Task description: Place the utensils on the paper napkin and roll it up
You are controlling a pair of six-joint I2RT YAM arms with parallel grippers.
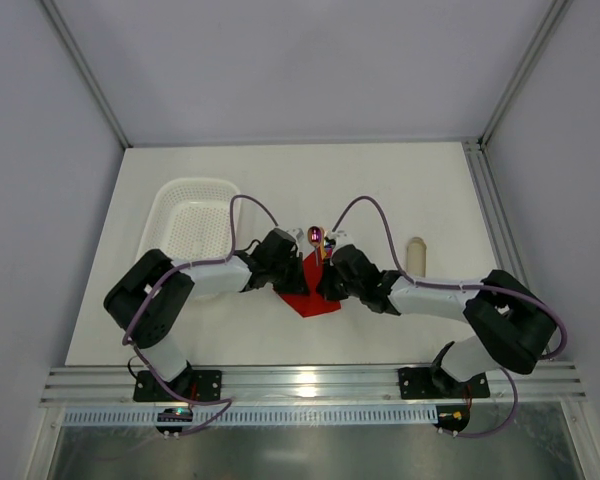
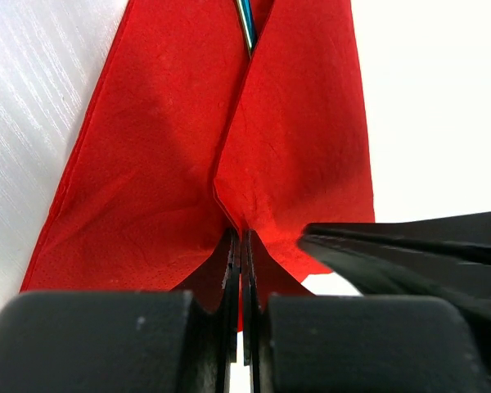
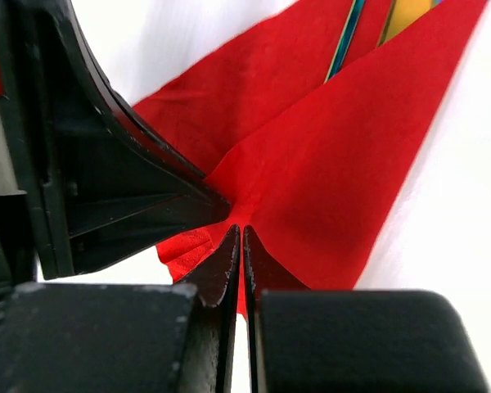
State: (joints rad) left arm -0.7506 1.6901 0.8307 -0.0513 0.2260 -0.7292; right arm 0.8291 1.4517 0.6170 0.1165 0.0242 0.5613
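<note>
The red paper napkin [image 1: 311,288] lies mid-table between both grippers, partly folded over the utensils. A pink-purple spoon bowl [image 1: 315,236] sticks out at its far end; thin iridescent handles show in the left wrist view [image 2: 246,24] and the right wrist view [image 3: 346,37]. My left gripper [image 1: 292,266] is shut, pinching a raised fold of napkin [image 2: 286,155]. My right gripper [image 1: 326,272] is shut on the napkin's other fold [image 3: 327,172]. The two grippers sit close together, almost touching. The fork's tines are hidden.
A white perforated basket [image 1: 193,222] stands at the back left, just beyond the left arm. A beige rounded cylinder [image 1: 415,256] lies just beyond the right arm. The table's near edge meets an aluminium rail [image 1: 310,382].
</note>
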